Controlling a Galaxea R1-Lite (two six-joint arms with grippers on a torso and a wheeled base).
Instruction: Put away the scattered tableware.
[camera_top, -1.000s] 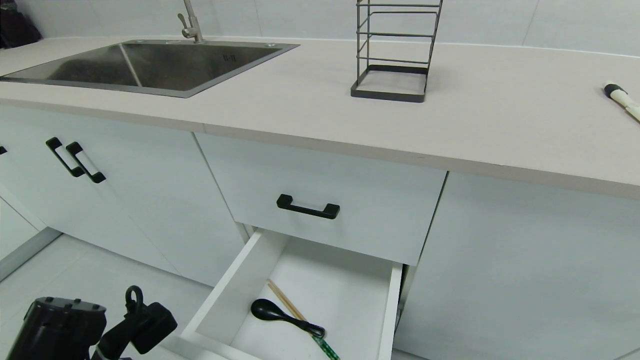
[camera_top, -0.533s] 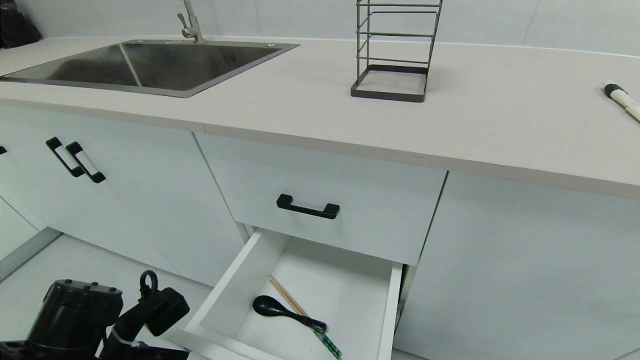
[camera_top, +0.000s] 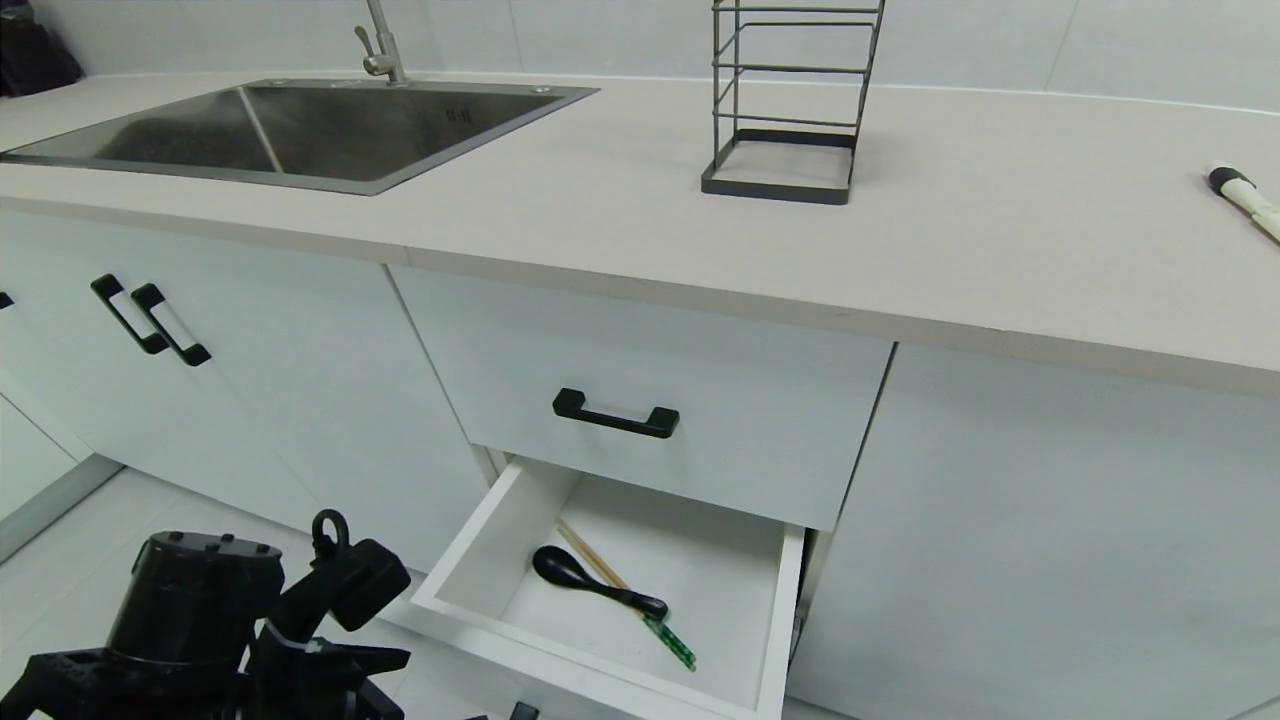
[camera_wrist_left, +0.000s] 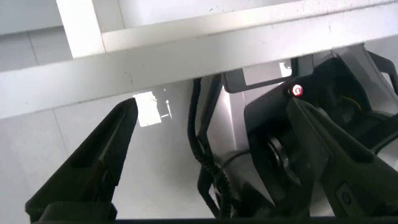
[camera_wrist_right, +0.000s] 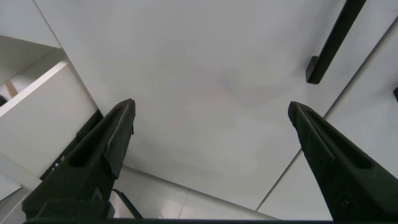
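Note:
A black spoon (camera_top: 592, 584) and a pair of wooden chopsticks (camera_top: 603, 571) with green ends lie inside the low white drawer (camera_top: 600, 672), which stands partly pulled out under the counter. My left gripper (camera_wrist_left: 210, 104) is open with nothing between its fingers, just below the drawer's white front panel (camera_wrist_left: 186, 56). In the head view my left arm (camera_top: 200, 620) sits low, to the left of the drawer's front corner. My right gripper (camera_wrist_right: 211, 106) is open and empty, facing a white cabinet front beside the drawer's side wall (camera_wrist_right: 37, 93).
Above the open drawer is a shut drawer with a black handle (camera_top: 615, 413). The counter carries a dark wire rack (camera_top: 790, 100), a steel sink (camera_top: 300, 130) at the left and a black-tipped white utensil (camera_top: 1245, 195) at the far right. Cabinet doors with black handles (camera_top: 150, 320) are at the left.
The low drawer has slid inward toward the cabinet, carrying the spoon and chopsticks with it. My left arm has come to the right along its front.

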